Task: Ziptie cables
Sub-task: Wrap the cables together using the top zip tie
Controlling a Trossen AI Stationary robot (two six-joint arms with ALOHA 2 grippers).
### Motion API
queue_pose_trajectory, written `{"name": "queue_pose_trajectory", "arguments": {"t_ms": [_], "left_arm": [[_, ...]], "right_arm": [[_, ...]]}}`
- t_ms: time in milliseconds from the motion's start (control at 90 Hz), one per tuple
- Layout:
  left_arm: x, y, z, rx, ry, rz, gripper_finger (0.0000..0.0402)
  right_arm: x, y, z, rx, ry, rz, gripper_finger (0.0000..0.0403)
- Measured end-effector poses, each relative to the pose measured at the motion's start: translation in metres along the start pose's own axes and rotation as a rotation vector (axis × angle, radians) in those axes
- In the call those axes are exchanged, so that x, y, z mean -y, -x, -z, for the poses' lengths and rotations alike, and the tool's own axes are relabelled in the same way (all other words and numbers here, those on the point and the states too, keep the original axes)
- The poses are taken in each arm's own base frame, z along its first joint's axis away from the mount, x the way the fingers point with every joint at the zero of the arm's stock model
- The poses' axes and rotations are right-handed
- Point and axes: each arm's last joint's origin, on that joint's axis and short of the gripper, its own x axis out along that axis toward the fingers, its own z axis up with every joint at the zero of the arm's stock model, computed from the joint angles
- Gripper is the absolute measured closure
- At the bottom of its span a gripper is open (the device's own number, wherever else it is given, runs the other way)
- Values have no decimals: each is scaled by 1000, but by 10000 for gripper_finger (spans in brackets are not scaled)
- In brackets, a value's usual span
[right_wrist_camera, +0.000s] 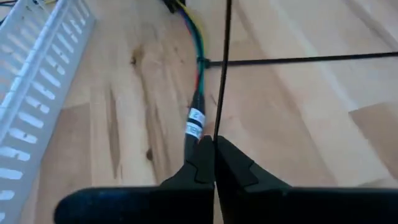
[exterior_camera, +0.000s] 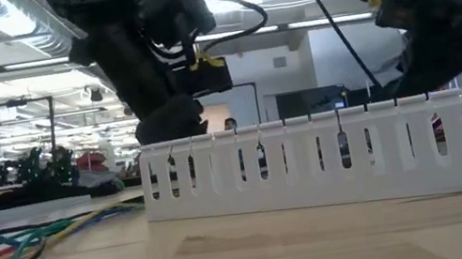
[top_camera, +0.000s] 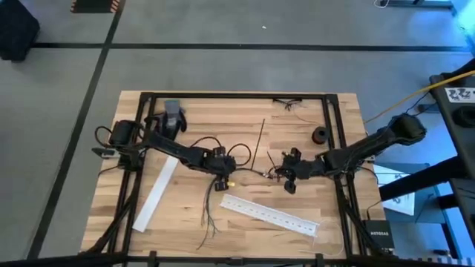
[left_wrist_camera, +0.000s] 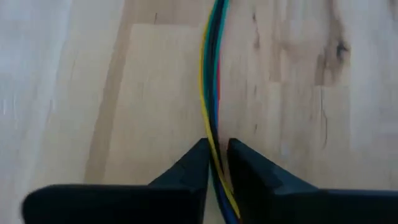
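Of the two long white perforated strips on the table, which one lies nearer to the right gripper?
The slanted white strip at the table's front, just below the right gripper. The other strip lies far off by the left arm's base.

Thin multicoloured cables (top_camera: 223,194) lie bundled mid-table, loose ends splayed toward the near edge.

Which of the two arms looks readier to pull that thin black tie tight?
Right, probably: the right gripper is close to the black zip tie looped round the cables, while the left gripper clamps the bundle.
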Motion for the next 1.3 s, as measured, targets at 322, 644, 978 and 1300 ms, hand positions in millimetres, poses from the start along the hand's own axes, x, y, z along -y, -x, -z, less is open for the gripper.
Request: {"name": "queue_pose_trajectory", "arguments": {"t_ms": [322, 644, 978, 1300], "left_arm": [[-16, 3, -34, 324, -36, 115, 221], [-28, -38, -42, 482, -136, 168, 208], [-31, -91, -29, 364, -112, 201, 226], [-31, -83, -31, 343, -109, 199, 388]], "right_arm": [[-8, -12, 9, 31, 25, 73, 403], [-9, -13, 8, 41, 1, 72, 403], [-9, -12, 8, 45, -11, 67, 403], [-8, -10, 6, 67, 0, 104, 403]]}}
